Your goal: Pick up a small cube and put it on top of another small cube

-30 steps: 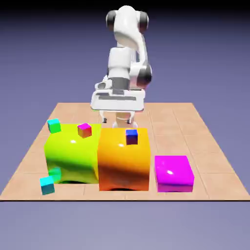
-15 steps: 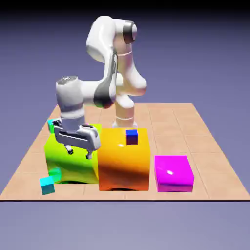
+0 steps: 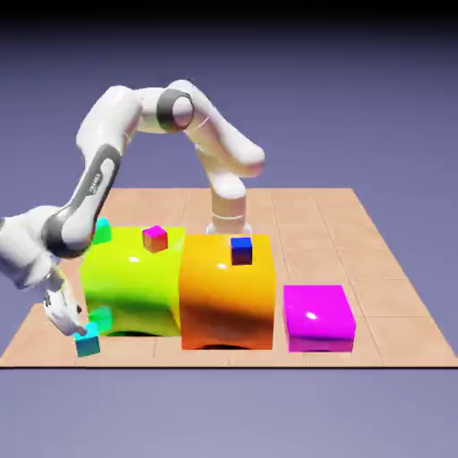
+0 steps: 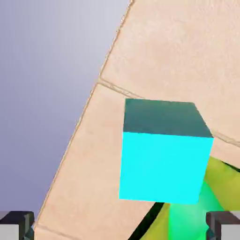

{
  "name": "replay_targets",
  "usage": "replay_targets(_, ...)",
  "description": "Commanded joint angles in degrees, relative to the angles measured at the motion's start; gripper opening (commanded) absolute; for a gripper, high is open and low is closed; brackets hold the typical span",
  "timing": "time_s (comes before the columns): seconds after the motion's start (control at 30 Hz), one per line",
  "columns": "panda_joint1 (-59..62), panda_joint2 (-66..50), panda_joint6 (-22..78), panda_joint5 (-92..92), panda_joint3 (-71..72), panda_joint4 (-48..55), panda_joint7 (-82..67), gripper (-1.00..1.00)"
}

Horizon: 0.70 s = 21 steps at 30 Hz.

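The small cube (image 3: 87,341), cyan with darker teal sides, sits on the table near the front corner at the exterior view's left, beside the lime block. My gripper (image 3: 75,322) hovers just above and left of it, open, holding nothing. In the hand view the small cube (image 4: 164,152) fills the middle, lying ahead of the two grey fingertips (image 4: 17,226) at the bottom corners, which stand apart from it. The other small cube (image 3: 102,231), cyan on top with green sides, rests behind the lime block, partly hidden by my forearm.
A big lime block (image 3: 132,279), an orange block (image 3: 225,291) and a lower magenta block (image 3: 318,316) stand in a row. A magenta-and-red cube (image 3: 155,237) sits on the lime block, a blue cube (image 3: 241,250) on the orange one. The table edge (image 4: 79,126) runs close by.
The arm has swung from above the lime block toward the exterior view's left front corner and dropped low next to the cyan cube. The jaws stayed open.
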State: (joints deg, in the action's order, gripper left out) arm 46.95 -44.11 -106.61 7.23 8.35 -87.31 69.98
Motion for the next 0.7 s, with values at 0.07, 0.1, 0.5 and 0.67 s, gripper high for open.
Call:
replay_targets(0.07, -0.7, -3.3, -7.5, 0.2, 0.0, -4.2, -0.5, 0.0)
replay_targets(0.1, -0.8, -3.6, -8.2, 0.2, 0.0, -4.6, -0.5, 0.0)
replay_targets(0.5, -7.2, 10.2, 6.6, 2.4, -12.7, -4.6, -7.6, -1.0)
replay_targets(0.67, -15.0, 18.3, 11.2, 2.1, -23.1, -8.9, -11.3, -1.0)
